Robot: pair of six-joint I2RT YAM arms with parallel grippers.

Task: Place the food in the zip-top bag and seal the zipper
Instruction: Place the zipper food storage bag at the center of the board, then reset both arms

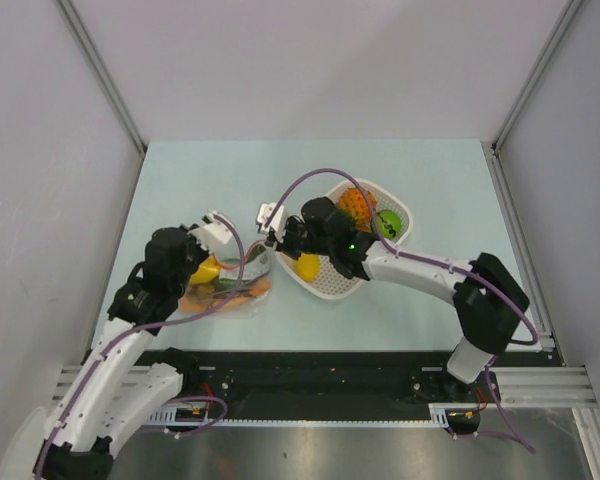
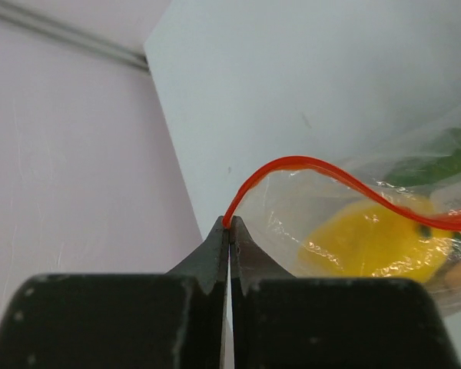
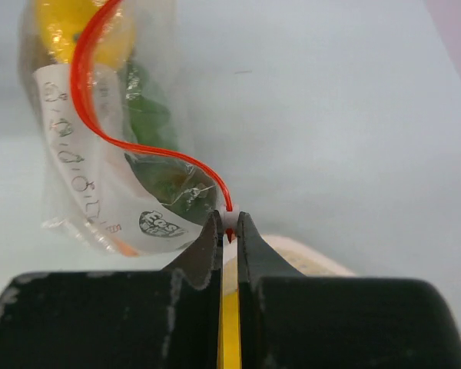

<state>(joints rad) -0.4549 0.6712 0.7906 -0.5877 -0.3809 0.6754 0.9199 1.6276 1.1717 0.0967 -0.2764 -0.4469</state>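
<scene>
The clear zip-top bag (image 1: 230, 288) hangs between my two grippers, left of the basket. It holds a yellow fruit (image 2: 376, 240), a green piece (image 3: 150, 115) and an orange slice (image 1: 242, 293). The red-orange zipper (image 2: 307, 165) curves along its mouth, which is partly gaping in the left wrist view. My left gripper (image 2: 229, 223) is shut on one end of the zipper strip. My right gripper (image 3: 229, 219) is shut on the white slider at the other end of the zipper (image 3: 100, 115). In the top view the left gripper (image 1: 212, 252) and right gripper (image 1: 270, 243) stand at either side of the bag.
A white perforated basket (image 1: 395, 200) sits right of the bag, under the right arm. It holds a yellow piece (image 1: 307, 266), a spiky orange piece (image 1: 358, 205) and a green piece (image 1: 388, 222). Grey walls enclose the pale table (image 1: 230, 180).
</scene>
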